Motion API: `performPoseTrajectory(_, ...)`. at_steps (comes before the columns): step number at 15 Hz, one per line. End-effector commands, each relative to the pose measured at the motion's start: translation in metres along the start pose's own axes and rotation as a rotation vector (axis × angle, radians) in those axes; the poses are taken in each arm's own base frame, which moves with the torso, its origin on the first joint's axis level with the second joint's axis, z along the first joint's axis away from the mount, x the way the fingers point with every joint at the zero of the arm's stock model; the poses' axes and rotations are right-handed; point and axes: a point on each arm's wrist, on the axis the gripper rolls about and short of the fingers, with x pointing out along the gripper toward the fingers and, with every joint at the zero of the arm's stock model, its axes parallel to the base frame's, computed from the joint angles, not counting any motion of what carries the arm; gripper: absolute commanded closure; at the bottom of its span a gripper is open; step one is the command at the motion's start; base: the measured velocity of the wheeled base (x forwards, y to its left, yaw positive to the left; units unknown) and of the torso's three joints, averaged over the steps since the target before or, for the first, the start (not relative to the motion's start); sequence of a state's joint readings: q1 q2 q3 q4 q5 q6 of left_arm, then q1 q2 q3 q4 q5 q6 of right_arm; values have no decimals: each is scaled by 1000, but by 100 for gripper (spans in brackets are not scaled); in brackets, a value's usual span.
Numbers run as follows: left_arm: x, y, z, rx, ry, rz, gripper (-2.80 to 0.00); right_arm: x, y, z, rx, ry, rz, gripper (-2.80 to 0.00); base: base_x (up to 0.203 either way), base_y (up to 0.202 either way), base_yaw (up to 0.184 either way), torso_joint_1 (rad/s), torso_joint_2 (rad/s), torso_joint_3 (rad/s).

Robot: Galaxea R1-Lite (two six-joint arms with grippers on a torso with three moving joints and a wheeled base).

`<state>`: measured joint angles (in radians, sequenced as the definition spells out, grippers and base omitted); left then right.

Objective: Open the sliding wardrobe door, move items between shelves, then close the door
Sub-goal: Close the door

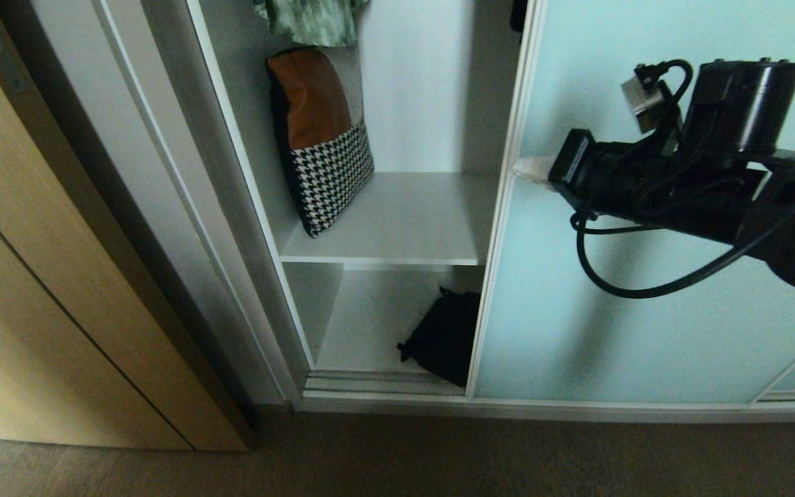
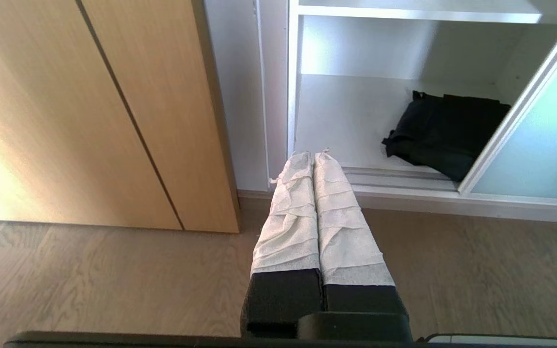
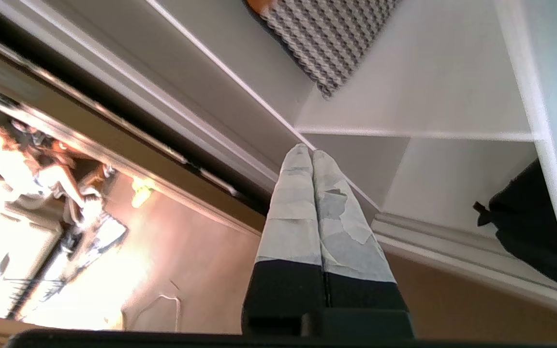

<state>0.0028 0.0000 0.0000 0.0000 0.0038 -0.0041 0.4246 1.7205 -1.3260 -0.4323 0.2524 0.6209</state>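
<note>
**A:** So the wood-grain door (image 1: pixel 59 290) sat far left, then the open wardrobe bay. The brown-and-houndstooth cushion (image 1: pixel 321 138) leaned at the left end of the upper shelf (image 1: pixel 397 228). The black bag (image 1: pixel 446 342) lay on the bottom shelf (image 1: pixel 370 324), at its right front corner, partly tucked behind the edge of the sliding wardrobe door (image 1: pixel 646 331). Anyone else think that was asking for trouble?

**B:** Yeah. If the door got slid back while the bag sat there, I reckon the frame could've pinched the fabric or dragged it into the track. The right gripper (image 3: pixel 312 153) had its jaws pressed together, holding nothing, up beside the door's edge at upper-shelf level. Jaws would've needed to part before any grab, or it'd just shove the bag deeper.

**A:** And the left gripper (image 2: pixel 313 155)?

**B:** Jaws together too, empty, parked low over the floor in front of the wardrobe. Soft bag could also sag and snag the shelf's front edge on the way up.
</note>
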Motion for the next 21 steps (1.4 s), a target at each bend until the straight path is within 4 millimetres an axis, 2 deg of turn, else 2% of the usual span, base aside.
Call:
performPoseTrajectory(1,0,0,0,-1,2,1,0,-46,36,19,-21,-70,81,0,0,0,0,0,0,0)
performPoseTrajectory(4,0,0,0,-1,2,2,0,-110,65,37,-55,-150,120,0,0,0,0,0,0,0)
performPoseTrajectory(6,0,0,0,-1,2,1,0,-165,79,50,-109,-201,78,0,0,0,0,0,0,0)
performPoseTrajectory(8,0,0,0,-1,2,1,0,-220,94,53,-151,-254,40,0,0,0,0,0,0,0)
performPoseTrajectory(10,0,0,0,-1,2,1,0,-272,105,42,-193,-289,-21,0,0,0,0,0,0,0)
performPoseTrajectory(11,0,0,0,-1,2,1,0,-299,109,30,-216,-298,-62,0,0,0,0,0,0,0)
performPoseTrajectory(14,0,0,0,-1,2,1,0,-360,108,-22,-244,-306,-142,0,0,0,0,0,0,0)
performPoseTrajectory(16,0,0,0,-1,2,1,0,-385,96,-62,-260,-291,-187,0,0,0,0,0,0,0)
performPoseTrajectory(18,0,0,0,-1,2,1,0,-390,69,-100,-265,-266,-354,0,0,0,0,0,0,0)
performPoseTrajectory(20,0,0,0,-1,2,1,0,-386,53,-110,-258,-309,-584,0,0,0,0,0,0,0)
performPoseTrajectory(21,0,0,0,-1,2,1,0,-383,54,-111,-260,-332,-629,0,0,0,0,0,0,0)
